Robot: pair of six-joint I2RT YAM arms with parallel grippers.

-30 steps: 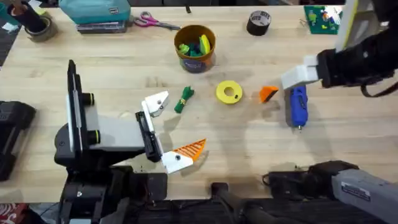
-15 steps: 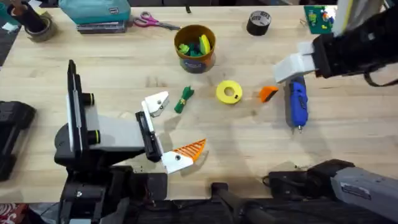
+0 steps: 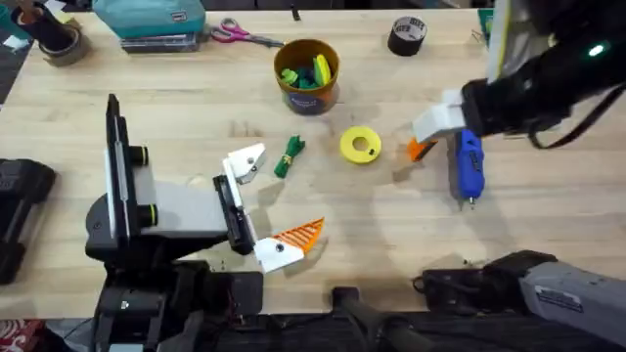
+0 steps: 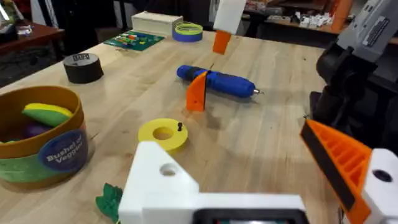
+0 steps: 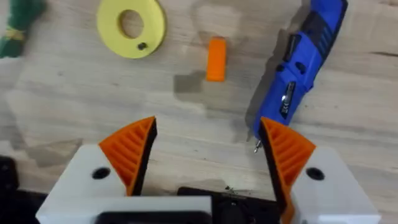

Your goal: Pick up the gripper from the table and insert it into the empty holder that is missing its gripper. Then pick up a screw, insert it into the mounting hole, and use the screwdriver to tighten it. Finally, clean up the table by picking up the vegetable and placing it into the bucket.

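Step one, the pick: your right gripper (image 5: 208, 158) hangs wide open and empty above the orange gripper (image 5: 216, 58), which stands on edge between the yellow ring (image 5: 131, 26) and the screwdriver (image 5: 300, 66), so next centre over it and descend; left gripper (image 3: 262, 207) idle, open.

On the table I count one loose orange gripper (image 3: 422, 148), one blue screwdriver (image 3: 469, 165), one green vegetable (image 3: 290, 154), one yellow ring (image 3: 360, 146), one bucket (image 3: 307, 75), one black tape roll (image 3: 407, 36) and one pair of scissors (image 3: 243, 35).
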